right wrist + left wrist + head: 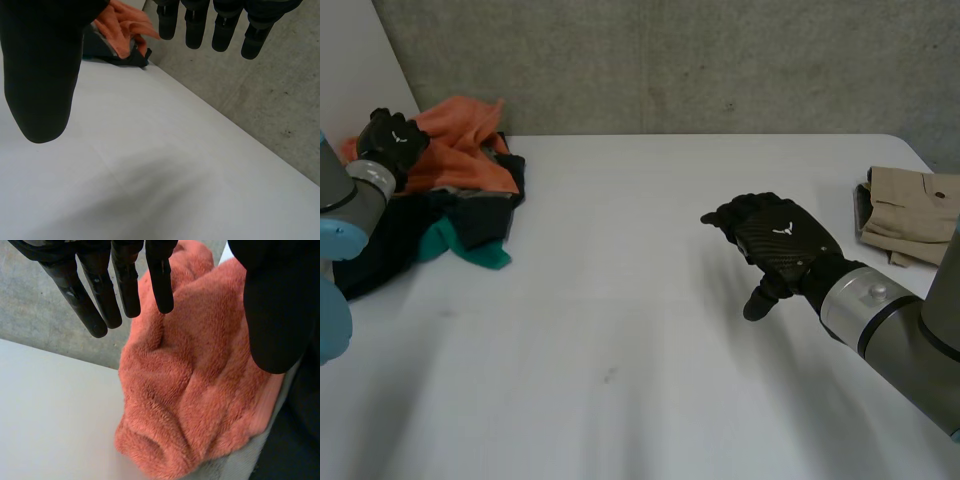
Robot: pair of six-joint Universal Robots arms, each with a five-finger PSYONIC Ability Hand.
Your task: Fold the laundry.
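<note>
A pile of laundry lies at the table's far left: a fluffy orange towel (460,150) on top, a black garment (380,250) and a teal cloth (470,245) under it. My left hand (390,140) hovers over the orange towel (190,390) at the pile's left end, open, its fingers (125,285) straight and spread from the thumb, holding nothing. My right hand (780,245) hangs open above the bare table right of the middle, its thumb (42,65) and fingers (220,25) apart. From there the pile (122,42) is seen far beyond its fingertips.
A folded beige garment (910,215) lies at the table's right edge, beside a dark flat thing (863,208). The white table (620,330) stretches bare between the pile and my right hand. A grey concrete wall (700,60) stands behind the table.
</note>
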